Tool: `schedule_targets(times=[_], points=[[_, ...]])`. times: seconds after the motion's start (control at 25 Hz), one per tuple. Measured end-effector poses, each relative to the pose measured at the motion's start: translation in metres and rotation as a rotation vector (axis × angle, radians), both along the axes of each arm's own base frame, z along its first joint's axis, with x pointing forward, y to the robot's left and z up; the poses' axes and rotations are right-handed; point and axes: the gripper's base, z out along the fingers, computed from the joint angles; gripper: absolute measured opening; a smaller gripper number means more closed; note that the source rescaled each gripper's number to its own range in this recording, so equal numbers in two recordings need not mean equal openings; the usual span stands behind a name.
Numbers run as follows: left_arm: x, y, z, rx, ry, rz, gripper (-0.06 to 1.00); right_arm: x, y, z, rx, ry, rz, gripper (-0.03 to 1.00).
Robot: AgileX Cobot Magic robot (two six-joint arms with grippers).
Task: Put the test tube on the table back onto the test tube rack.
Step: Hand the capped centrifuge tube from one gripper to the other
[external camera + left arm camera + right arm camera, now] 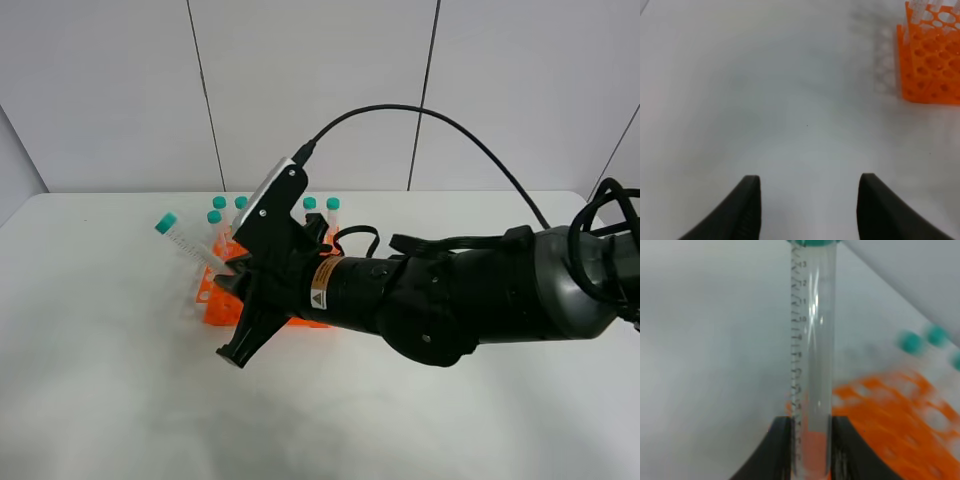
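Backing the white table [100,400], panelled wall [300,90].

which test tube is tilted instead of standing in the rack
The leftmost test tube, gripped by the right gripper and leaning left at the test tube rack edge. The other tubes stand upright in the rack.

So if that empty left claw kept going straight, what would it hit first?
Probably only the white table; the left gripper points past the orange test tube rack, which sits off to one side.
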Motion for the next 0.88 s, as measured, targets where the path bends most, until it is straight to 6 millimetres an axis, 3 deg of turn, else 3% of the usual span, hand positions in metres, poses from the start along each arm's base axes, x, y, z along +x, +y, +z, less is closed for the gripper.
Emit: schedule_targets(times=[0.44,0.88], points=[[0.0,0.0,0.0,0.0,0.0,0.0,0.81,-0.025,0.01,0.001,0.172,0.087,0.231,0.0],[0.001,-0.003,0.002,-0.028,-0.025,-0.022,0.81,-0.036,0.007,-0.002,0.235,0.095,0.303,0.0]])
